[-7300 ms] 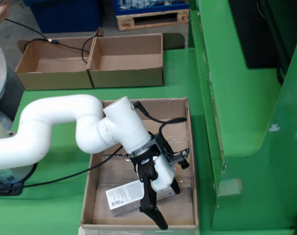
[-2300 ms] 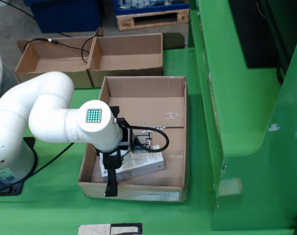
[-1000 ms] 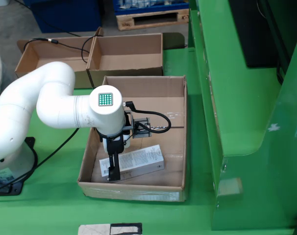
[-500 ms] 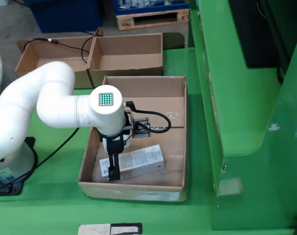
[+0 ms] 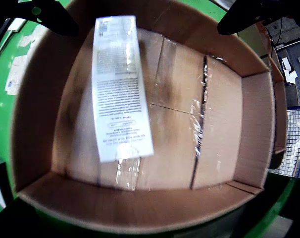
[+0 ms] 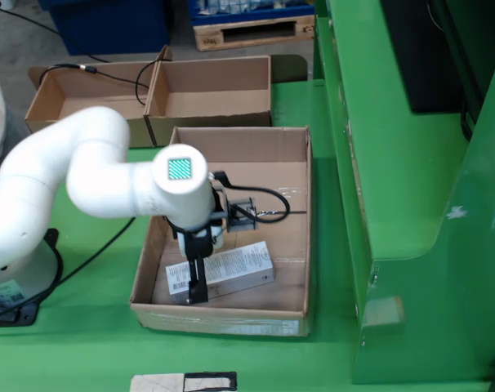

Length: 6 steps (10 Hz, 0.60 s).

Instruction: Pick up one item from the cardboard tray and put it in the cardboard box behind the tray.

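Green tabletop (image 6: 92, 343) carries the cardboard tray (image 6: 301, 237) at centre, with two open cardboard boxes (image 6: 211, 98) behind it at 12 o'clock in the fixed view. Inside the tray lies the only item, a flat white printed carton (image 6: 231, 268), resting on the tray floor toward the 7 o'clock corner. The white arm's gripper (image 6: 196, 273) hangs directly over the carton's left end. In the wrist view the carton (image 5: 119, 84) runs from 12 o'clock down toward 6 o'clock, and the two black fingers (image 5: 51, 17) appear at the upper corners, spread wide with nothing between them.

Compared with half a second ago, the arm's end has shifted slightly to the right and turned a little, while the carton lies where it lay. Judged from this, the arm is still lining up over the carton; the grasp is not yet made, and the lift and transfer to a rear box remain to be done.
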Available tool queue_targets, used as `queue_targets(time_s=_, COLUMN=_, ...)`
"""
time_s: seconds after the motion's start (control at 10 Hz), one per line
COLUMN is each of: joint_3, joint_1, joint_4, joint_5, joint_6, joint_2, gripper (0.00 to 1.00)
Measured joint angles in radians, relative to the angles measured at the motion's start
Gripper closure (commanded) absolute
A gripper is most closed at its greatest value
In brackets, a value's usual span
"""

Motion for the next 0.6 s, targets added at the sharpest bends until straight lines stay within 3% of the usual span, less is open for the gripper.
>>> queue_targets(time_s=0.6, joint_3=0.000, joint_1=0.008, joint_4=0.196, joint_5=-0.011, joint_6=0.040, joint_2=-0.176, gripper=0.00)
